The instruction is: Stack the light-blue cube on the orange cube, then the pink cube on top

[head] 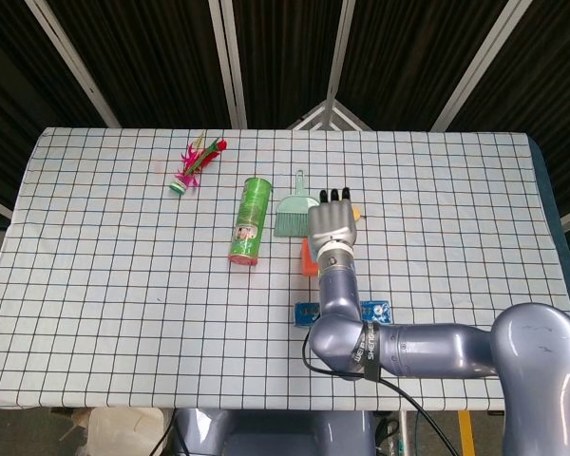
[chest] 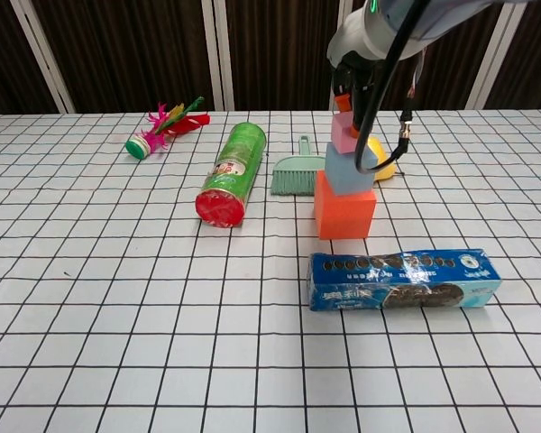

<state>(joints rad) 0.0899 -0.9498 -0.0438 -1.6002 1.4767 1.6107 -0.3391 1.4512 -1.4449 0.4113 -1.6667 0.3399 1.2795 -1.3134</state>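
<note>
My right hand (head: 334, 222) holds the small matte pink cube (chest: 344, 138) atop the smooth light-blue cube (chest: 345, 171), itself stacked on the larger orange cube (chest: 344, 207), mid-tabletop, toward the far edge of the checked cloth.

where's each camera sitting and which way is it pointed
Head view: high above the near edge, looking steeply down on the table; the right arm and the back of the right hand show.
Chest view: low at the near edge, looking forward and down across the table; only the right hand over the pink cube.
Shared: orange cube, green can, biscuit pack.
</note>
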